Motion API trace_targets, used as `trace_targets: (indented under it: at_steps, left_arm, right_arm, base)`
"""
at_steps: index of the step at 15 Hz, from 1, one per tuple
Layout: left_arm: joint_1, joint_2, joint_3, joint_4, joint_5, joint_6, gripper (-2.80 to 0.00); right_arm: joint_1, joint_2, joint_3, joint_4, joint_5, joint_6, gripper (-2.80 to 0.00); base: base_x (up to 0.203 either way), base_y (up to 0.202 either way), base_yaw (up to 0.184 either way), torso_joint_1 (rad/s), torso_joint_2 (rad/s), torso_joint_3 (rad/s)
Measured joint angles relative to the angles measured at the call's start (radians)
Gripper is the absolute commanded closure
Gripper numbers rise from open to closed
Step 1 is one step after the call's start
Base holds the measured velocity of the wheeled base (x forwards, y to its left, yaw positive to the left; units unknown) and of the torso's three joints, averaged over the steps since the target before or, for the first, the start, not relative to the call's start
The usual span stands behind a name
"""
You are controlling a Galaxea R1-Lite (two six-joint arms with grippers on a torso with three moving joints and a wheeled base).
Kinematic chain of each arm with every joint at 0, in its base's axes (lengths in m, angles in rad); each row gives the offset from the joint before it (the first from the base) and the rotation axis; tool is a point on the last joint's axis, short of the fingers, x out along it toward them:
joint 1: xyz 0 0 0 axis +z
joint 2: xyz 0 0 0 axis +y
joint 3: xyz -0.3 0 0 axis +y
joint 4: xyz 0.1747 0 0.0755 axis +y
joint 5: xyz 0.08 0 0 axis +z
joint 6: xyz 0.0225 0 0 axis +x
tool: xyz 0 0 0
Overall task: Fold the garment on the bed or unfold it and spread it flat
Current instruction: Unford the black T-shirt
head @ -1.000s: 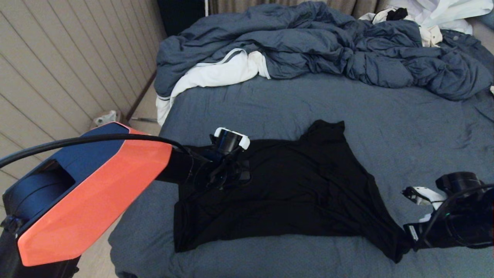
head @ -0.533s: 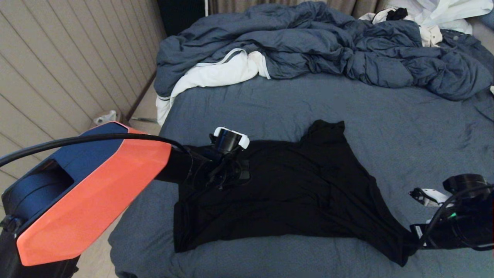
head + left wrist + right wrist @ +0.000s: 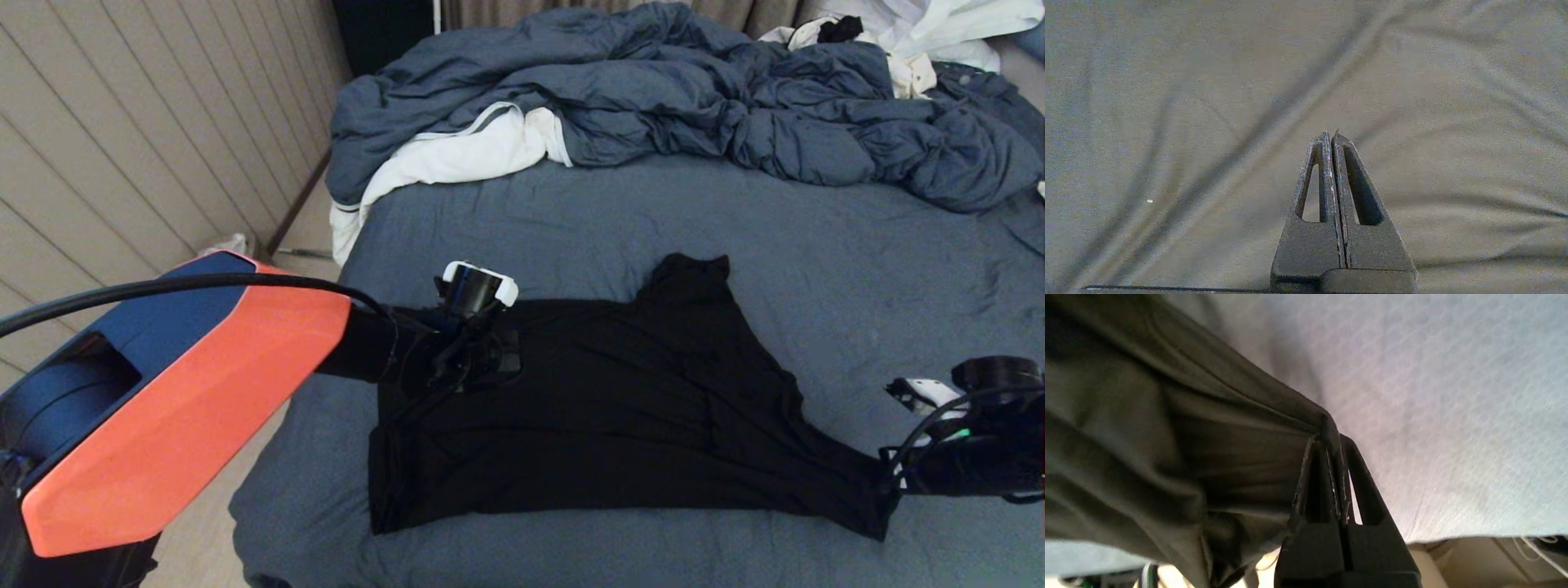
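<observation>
The black garment lies spread on the slate-blue bed, one sleeve pointing toward the far side. My left gripper rests over its far-left part. In the left wrist view that gripper is shut, its tips against the wrinkled garment with no cloth visible between them. My right gripper is low at the near right, shut on the garment's near-right corner, which is drawn out into a taut point. In the right wrist view the gripper pinches a fold of the garment above the bed sheet.
A rumpled blue duvet with white lining fills the far side of the bed. White clothes lie at the far right. A panelled wall and a strip of floor run along the bed's left edge.
My right gripper has moved right and lower with the garment's corner, pulling that side out longer and flatter. The left arm has shifted slightly, its gripper staying on the garment.
</observation>
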Motion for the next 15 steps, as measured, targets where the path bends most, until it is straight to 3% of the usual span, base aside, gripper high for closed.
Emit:
trace_targets:
  at_steps: [2, 3, 5, 10, 13, 15]
  left_arm:
    - [0.001, 0.0, 0.0, 0.0, -0.002, 0.0, 0.0]
    - [0.001, 0.0, 0.0, 0.0, -0.002, 0.0, 0.0]
    - [0.002, -0.001, 0.001, 0.0, -0.002, 0.0, 0.0]
    - [0.002, -0.003, 0.003, 0.0, -0.003, 0.0, 0.0]
    - [0.001, -0.013, 0.003, 0.001, -0.003, 0.0, 0.0]
    - [0.001, -0.018, 0.003, 0.001, -0.003, 0.0, 0.0]
  right_arm:
    - [-0.002, 0.01, 0.018, -0.041, 0.0, -0.009, 0.0]
    - [-0.002, 0.013, 0.032, -0.06, 0.0, -0.019, -2.8]
    - [-0.003, 0.017, 0.075, -0.114, 0.001, -0.055, -2.8]
    - [-0.014, -0.02, 0.091, -0.165, 0.04, -0.056, -2.8]
    - [0.006, -0.066, 0.038, -0.161, 0.102, 0.016, -2.8]
    - [0.091, -0.076, -0.012, -0.157, 0.102, 0.091, -2.8]
  base:
    - [0.0, 0.0, 0.0, 0.0, 0.0, 0.0]
    - [0.0, 0.0, 0.0, 0.0, 0.0, 0.0]
    - [0.0, 0.0, 0.0, 0.0, 0.0, 0.0]
    - [0.0, 0.0, 0.0, 0.0, 0.0, 0.0]
    - [0.0, 0.0, 0.0, 0.0, 0.0, 0.0]
    - [0.0, 0.0, 0.0, 0.0, 0.0, 0.0]
